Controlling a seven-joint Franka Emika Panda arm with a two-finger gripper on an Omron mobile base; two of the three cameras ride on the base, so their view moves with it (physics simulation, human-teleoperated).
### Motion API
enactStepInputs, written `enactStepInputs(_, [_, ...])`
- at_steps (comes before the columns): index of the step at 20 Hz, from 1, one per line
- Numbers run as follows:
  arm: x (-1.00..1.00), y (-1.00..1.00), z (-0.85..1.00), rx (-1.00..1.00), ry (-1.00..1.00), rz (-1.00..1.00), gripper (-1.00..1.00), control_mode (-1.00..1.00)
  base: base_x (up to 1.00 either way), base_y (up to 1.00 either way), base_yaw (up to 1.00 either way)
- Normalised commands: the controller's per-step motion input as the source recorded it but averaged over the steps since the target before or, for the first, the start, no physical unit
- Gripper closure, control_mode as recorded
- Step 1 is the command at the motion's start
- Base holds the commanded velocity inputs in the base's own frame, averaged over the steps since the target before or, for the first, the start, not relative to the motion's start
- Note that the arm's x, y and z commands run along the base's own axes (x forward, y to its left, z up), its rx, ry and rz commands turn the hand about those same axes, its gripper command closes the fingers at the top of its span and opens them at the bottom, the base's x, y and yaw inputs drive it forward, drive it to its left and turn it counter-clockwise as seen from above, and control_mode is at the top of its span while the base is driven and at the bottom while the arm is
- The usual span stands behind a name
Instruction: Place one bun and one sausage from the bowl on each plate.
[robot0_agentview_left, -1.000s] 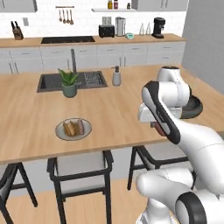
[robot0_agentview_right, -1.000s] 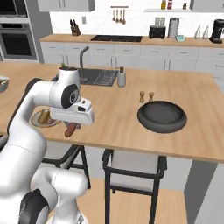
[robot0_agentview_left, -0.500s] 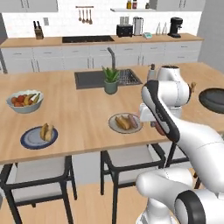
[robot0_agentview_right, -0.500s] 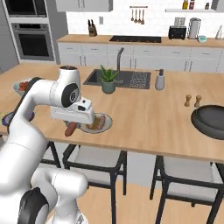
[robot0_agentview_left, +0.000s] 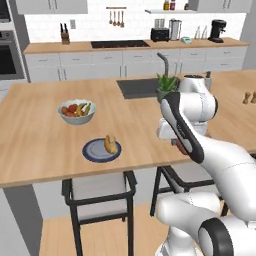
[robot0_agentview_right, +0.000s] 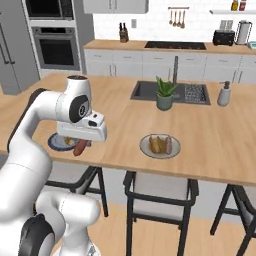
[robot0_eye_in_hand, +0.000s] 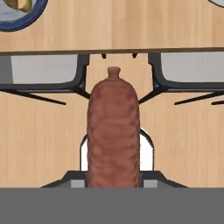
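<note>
Claw (robot0_agentview_right: 80, 148) pinched reddish-brown sausage (robot0_eye_in_hand: 113, 131), held above counter (robot0_agentview_left: 40, 145) front edge. Dark blue plate (robot0_agentview_left: 101, 150) carried bun (robot0_agentview_left: 110, 144), at 11 o'clock in hand view. Pale grey plate (robot0_agentview_right: 160, 146) carried bun and sausage.

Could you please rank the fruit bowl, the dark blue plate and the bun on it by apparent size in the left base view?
1. Fruit bowl and dark blue plate: similar width, not ranked.
2. Bun: clearly smallest.
</note>
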Motion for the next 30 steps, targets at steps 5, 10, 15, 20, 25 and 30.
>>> enactStepInputs(5, [0.00,0.00,0.00,0.00,0.00,0.00,1.00,1.00,0.00,0.55,0.01])
enactStepInputs(10, [0.00,0.00,0.00,0.00,0.00,0.00,1.00,1.00,0.02,0.43,0.00])
enactStepInputs(15, [0.00,0.00,0.00,0.00,0.00,0.00,1.00,1.00,0.10,0.79,0.00])
enactStepInputs(20, [0.00,0.00,0.00,0.00,0.00,0.00,1.00,1.00,0.18,0.13,0.00])
enactStepInputs(25, [0.00,0.00,0.00,0.00,0.00,0.00,1.00,1.00,0.52,0.00,0.00])
enactStepInputs(30, [0.21,0.03,-0.08,0.00,0.00,0.00,1.00,-1.00,0.36,0.00,0.00])
